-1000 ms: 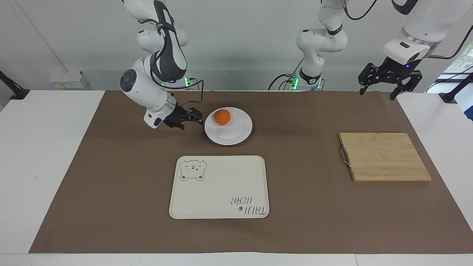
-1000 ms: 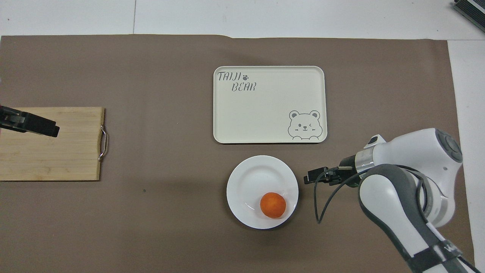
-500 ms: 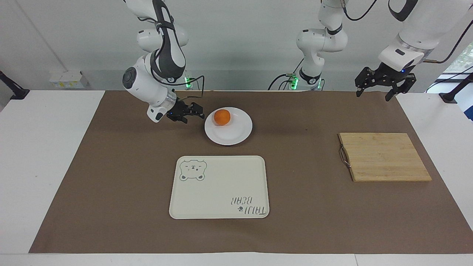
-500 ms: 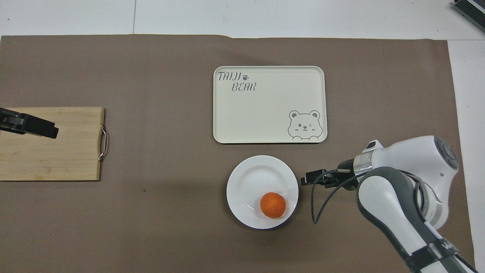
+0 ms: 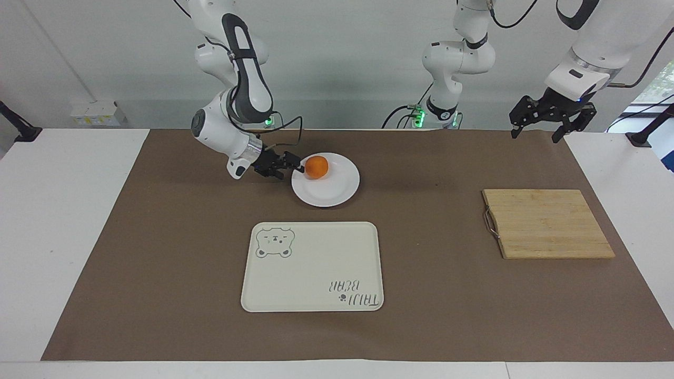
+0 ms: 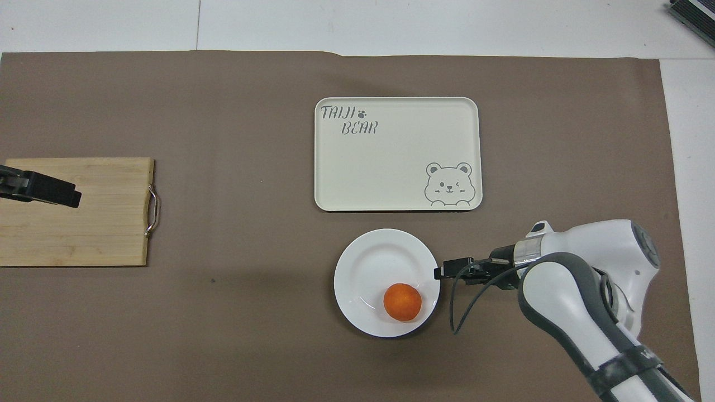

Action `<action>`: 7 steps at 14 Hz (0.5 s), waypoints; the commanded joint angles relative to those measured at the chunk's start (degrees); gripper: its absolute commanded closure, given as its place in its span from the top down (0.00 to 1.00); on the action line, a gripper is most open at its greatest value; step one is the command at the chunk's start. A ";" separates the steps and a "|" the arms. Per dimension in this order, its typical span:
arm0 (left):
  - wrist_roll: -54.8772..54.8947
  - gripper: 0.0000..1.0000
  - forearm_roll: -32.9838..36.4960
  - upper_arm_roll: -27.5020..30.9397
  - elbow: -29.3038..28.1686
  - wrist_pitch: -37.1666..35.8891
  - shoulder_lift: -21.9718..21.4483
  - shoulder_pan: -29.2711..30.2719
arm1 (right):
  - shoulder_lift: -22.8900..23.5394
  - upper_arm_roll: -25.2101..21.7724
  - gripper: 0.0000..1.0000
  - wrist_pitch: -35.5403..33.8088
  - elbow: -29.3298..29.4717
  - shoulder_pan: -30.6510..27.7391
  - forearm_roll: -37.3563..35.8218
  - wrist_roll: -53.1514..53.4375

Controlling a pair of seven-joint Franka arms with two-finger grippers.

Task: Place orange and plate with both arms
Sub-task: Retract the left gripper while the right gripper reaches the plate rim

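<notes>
One risk stands out: the right gripper (image 5: 296,166), jaws apart at the plate's (image 5: 337,196) rim with the orange (image 5: 316,167) just ahead of it, could shove the glossy dish or roll the fruit off, though bare mat surrounds it, the tray (image 5: 316,273) lying near, while the left gripper (image 5: 538,126) waits open well apart.

Small bright-orange fruit (image 5: 316,167) on round glossy white plate (image 5: 333,189), right tool (image 5: 296,166) open, just above the plate's rim, left tool (image 5: 538,129) raised, open
</notes>
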 commanded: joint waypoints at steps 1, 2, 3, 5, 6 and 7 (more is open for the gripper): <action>-0.95 1.00 0.97 -0.84 -1.71 0.96 -1.71 0.61 | -0.31 -0.20 1.00 1.09 -1.63 -0.39 2.18 -4.07; -0.95 1.00 0.97 -0.84 -1.71 1.14 -1.71 0.61 | -0.23 -0.20 1.00 1.09 -2.07 -0.40 2.36 -4.16; -0.95 1.00 0.97 -0.84 -1.71 1.05 -1.71 0.61 | -0.31 -0.11 1.00 1.18 -2.69 -0.05 3.06 -4.16; -0.95 1.00 0.97 -0.84 -1.71 1.05 -1.71 0.61 | -0.93 -0.11 1.00 1.18 -3.92 0.65 6.04 -4.16; -0.95 1.00 0.97 -0.84 -1.71 1.05 -1.71 0.61 | -0.93 -0.11 1.00 1.26 -3.92 1.18 6.14 -4.16; -0.95 1.00 0.97 -0.84 -1.71 1.05 -1.71 0.61 | -0.58 -0.11 1.00 1.61 -4.01 1.27 6.75 -4.24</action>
